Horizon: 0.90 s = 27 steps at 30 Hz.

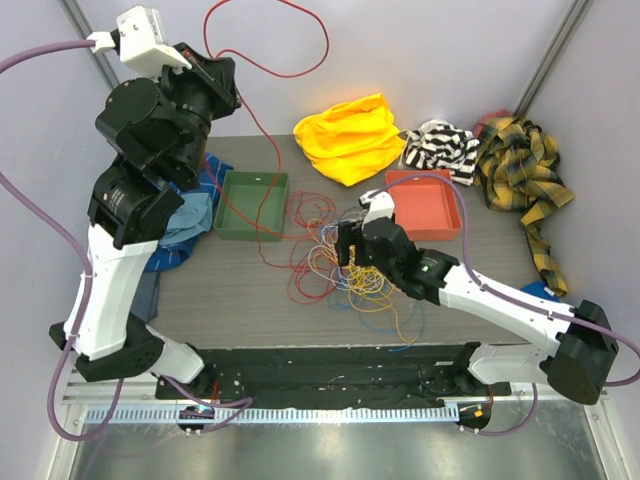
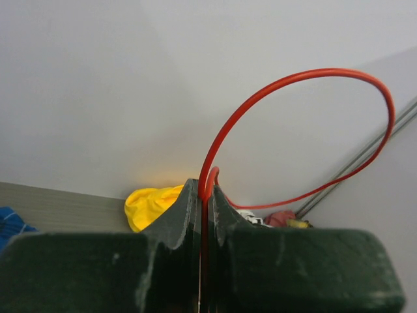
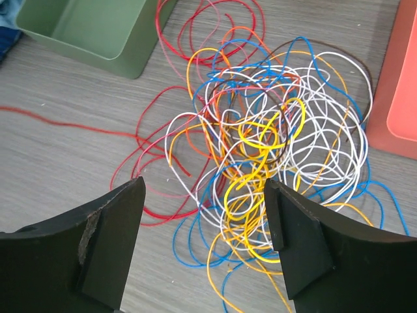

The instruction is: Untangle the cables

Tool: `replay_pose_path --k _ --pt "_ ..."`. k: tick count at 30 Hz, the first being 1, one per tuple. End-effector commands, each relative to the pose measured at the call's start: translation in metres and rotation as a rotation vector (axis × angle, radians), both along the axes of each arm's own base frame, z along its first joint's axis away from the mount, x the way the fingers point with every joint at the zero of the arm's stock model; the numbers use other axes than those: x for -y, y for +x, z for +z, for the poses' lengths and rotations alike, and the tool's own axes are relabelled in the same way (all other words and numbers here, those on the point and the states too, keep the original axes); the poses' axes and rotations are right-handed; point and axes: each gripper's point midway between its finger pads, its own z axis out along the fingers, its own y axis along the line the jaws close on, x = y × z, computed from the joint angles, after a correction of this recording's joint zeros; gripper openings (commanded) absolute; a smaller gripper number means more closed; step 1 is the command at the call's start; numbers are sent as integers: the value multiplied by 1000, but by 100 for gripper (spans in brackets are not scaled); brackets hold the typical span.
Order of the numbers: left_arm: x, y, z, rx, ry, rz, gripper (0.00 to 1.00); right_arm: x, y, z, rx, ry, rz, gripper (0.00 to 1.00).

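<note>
Red wire [image 2: 300, 78], thin and glossy, arcs in a big loop out of the left jaws, which are clenched tight on it high above the bench [image 1: 240, 290]. The other cables [image 3: 260, 130] lie in a springy multicolour heap on the woodgrain between the green tray [image 3: 98, 32] and the orange tray [image 3: 404, 98]. The right jaws are spread wide just above it, holding nothing, and individual strands are honestly impossible to trace.
</note>
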Motion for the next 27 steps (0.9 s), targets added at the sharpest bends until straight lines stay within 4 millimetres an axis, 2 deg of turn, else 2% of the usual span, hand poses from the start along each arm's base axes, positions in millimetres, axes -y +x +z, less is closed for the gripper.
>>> replay_pose_path --k 1,4,7,8,10,12,13,15,18,20,25,27 --pt "-25 -13 54 249 -55 91 0 -1 -12 29 45 125 32 81" --pt "-29 -10 63 324 -11 147 0 8 -22 33 49 151 38 81" --pt "-33 -17 87 403 -45 153 0 14 -28 33 63 152 50 81" --pt "-24 -9 83 388 -32 142 0 15 -28 30 63 143 55 82" --pt "-21 -10 89 391 -59 118 0 8 -26 24 63 127 83 87" --pt "-11 -7 84 372 -48 88 0 -3 -24 20 55 148 97 91" --pt "-8 -8 84 373 -44 81 0 -8 -22 9 34 132 94 92" --pt "-3 -10 87 385 -32 67 0 -18 -22 5 33 141 100 92" --pt "-8 -15 103 446 -16 97 0 -27 -26 0 35 149 119 92" --pt "-12 -20 114 499 28 127 0 -28 -28 0 30 152 123 92" --pt "-23 -37 148 654 -12 170 0 -27 -32 -1 16 143 137 91" --pt "-28 -41 153 672 -11 196 0 -25 -34 0 11 131 147 91"
